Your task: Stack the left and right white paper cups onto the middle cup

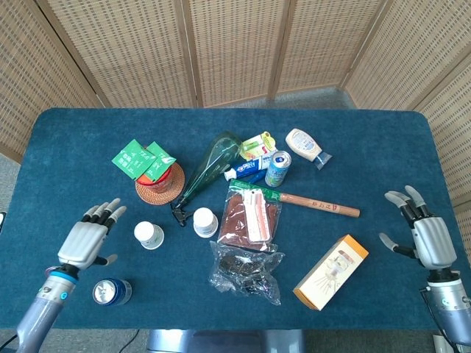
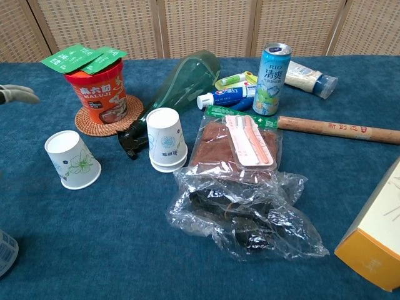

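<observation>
A white paper cup with a flower print [image 2: 72, 160] stands upside down on the blue table. Near its right, a stack of white paper cups [image 2: 166, 139] stands upside down, just beside the green bottle's black cap.
</observation>
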Robot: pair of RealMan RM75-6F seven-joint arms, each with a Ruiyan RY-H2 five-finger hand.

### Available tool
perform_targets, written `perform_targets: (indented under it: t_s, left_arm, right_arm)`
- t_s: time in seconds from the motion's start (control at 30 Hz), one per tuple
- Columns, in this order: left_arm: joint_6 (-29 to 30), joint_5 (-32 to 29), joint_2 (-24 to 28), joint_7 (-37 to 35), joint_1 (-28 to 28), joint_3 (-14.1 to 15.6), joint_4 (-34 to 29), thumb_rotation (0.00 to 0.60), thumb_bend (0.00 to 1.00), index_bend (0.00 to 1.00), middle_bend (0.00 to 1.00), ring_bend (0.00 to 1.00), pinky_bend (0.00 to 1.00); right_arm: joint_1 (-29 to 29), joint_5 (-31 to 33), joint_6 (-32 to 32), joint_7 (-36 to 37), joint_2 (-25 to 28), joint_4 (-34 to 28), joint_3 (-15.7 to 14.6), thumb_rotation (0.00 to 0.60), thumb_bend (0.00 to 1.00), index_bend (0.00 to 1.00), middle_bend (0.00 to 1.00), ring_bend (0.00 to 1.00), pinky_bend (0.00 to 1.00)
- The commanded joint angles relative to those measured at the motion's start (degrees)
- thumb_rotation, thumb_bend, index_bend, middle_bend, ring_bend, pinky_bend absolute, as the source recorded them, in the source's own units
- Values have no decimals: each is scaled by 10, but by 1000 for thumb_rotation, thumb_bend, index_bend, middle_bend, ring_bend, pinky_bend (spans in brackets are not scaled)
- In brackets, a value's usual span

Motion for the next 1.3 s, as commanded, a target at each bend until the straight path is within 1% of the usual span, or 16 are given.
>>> perform_targets:
  t_s: [0.03, 0.17, 0.57, 0.83, 0.97, 1.1, 1.3]
  left_arm:
    - [-12, -30, -23, 30, -17, -8, 1, 600, 212, 47, 0, 0, 153]
    - [-25, -62, -47, 58, -35, -12, 5, 600, 212, 51, 0, 0, 198]
    - [-24, -111, -95, 110, -69, -16, 14, 600, 212, 95, 0, 0, 242]
    - [4, -121, -125, 142, -81, -15, 17, 600, 212, 182, 9, 2, 305]
    - [18, -127, -134, 154, -83, -15, 18, 600, 216, 231, 71, 61, 367]
    - [34, -127, -143, 158, -83, -15, 22, 600, 218, 310, 154, 143, 431]
    - [48, -134, -150, 169, -84, -14, 27, 600, 222, 348, 195, 189, 494]
  right_arm:
    - [-2, -2, 2, 2, 1, -2, 2, 600, 252, 184, 224, 66, 423]
    - [-5, -2, 2, 5, 3, -7, 8, 600, 252, 188, 226, 66, 425]
    - [-10, 7, -13, 14, 3, 7, 23, 600, 252, 190, 232, 66, 426]
    - [-13, 6, -16, 16, 1, 12, 27, 600, 252, 189, 232, 66, 426]
    - [-13, 8, -20, 17, 1, 14, 30, 600, 251, 189, 233, 66, 427]
    - [-15, 7, -19, 16, 0, 14, 33, 600, 252, 190, 233, 66, 427]
    - [-15, 6, -21, 14, -2, 15, 35, 600, 251, 190, 234, 66, 430]
